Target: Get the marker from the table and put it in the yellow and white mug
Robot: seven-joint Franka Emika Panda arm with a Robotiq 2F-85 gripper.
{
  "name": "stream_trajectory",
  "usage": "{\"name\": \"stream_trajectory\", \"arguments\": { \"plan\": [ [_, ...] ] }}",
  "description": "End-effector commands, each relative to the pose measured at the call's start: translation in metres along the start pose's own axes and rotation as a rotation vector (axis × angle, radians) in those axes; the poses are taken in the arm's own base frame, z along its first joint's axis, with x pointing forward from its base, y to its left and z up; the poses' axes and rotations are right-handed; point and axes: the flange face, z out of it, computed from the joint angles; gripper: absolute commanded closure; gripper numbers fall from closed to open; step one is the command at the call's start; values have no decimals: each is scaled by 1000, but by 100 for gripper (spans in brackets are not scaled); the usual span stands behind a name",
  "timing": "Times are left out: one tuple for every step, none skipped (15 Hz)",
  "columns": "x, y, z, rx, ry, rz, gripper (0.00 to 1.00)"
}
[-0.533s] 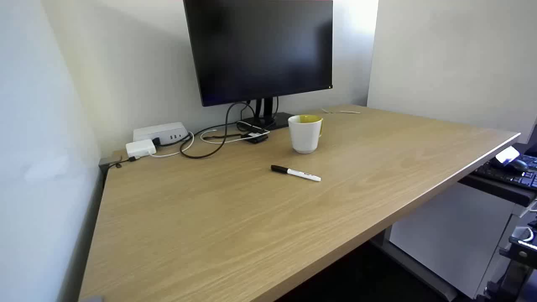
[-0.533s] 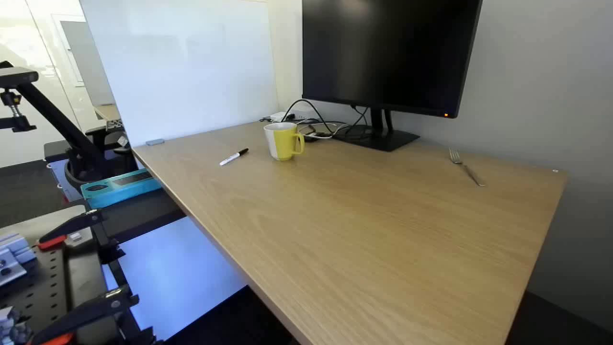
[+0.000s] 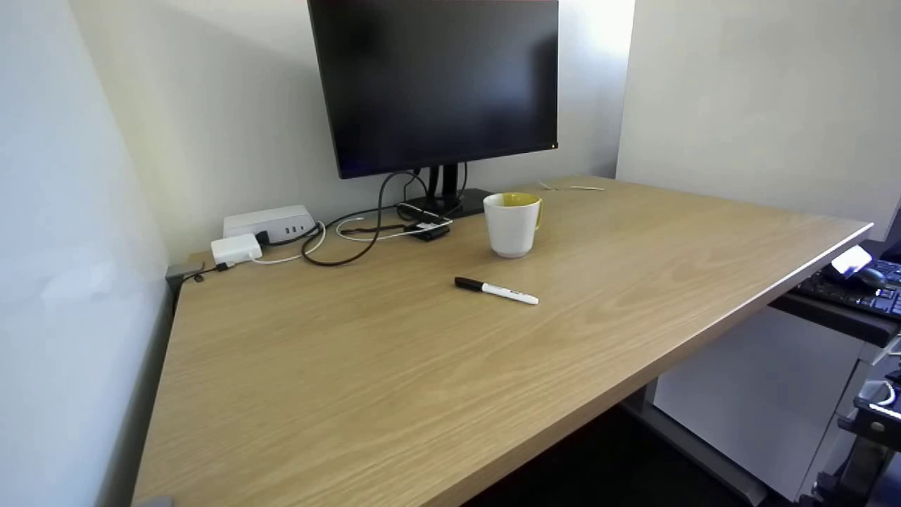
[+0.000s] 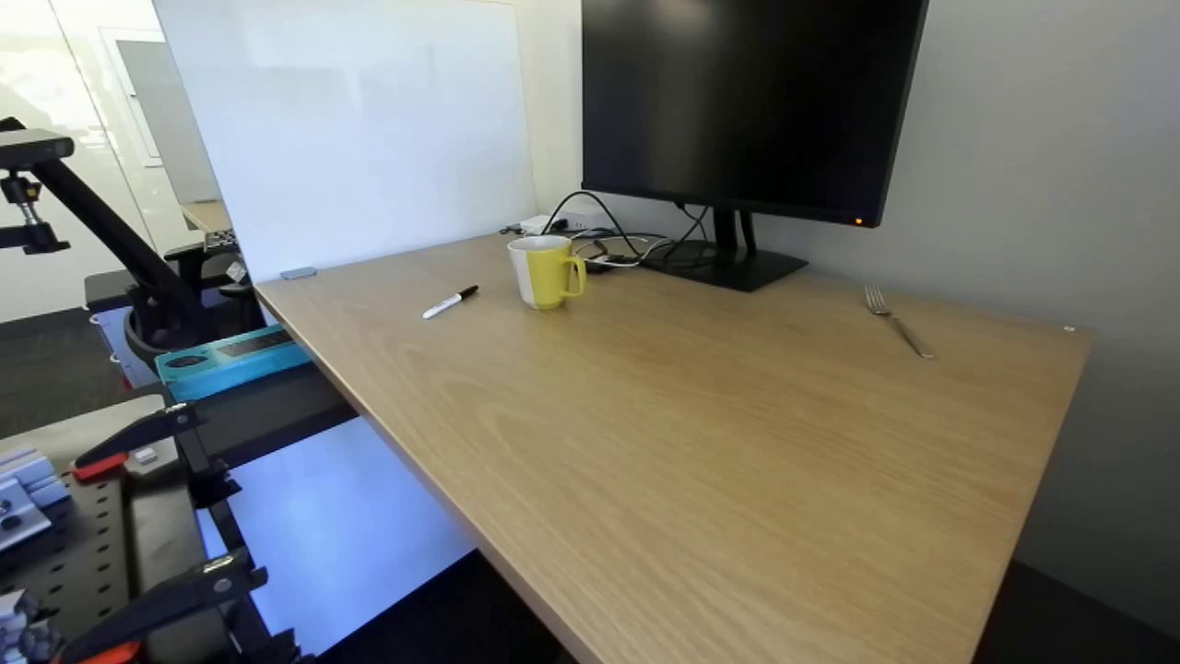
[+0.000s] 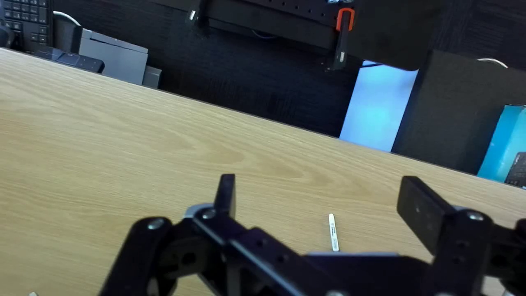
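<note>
The marker lies flat on the table with its white barrel and black cap visible in both exterior views. In the wrist view only its white barrel shows; the gripper body hides the rest. The yellow and white mug stands upright behind the marker. In an exterior view its yellow side and handle show; it does not show in the wrist view. My gripper is open and empty, above the table, with the marker's barrel seen between its fingers. The gripper is out of both exterior views.
A black monitor stands at the table's back on a black base. Black and white cables and white boxes lie near it. A fork lies near the back edge. A white board borders the table's end.
</note>
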Motion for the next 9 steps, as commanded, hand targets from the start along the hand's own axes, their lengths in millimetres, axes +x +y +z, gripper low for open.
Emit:
{"name": "stream_trajectory", "arguments": {
  "plan": [
    [0,0,0,0,-1,0,0],
    [0,0,0,0,-1,0,0],
    [0,0,0,0,-1,0,0],
    [3,0,1,-6,0,1,0],
    [8,-1,2,-9,23,4,0],
    [14,-3,5,-12,39,-7,0],
    [21,-5,9,-19,53,-15,0],
    [28,-9,15,-24,65,-21,0],
    [37,-14,22,-30,71,-35,0]
  ]
}}
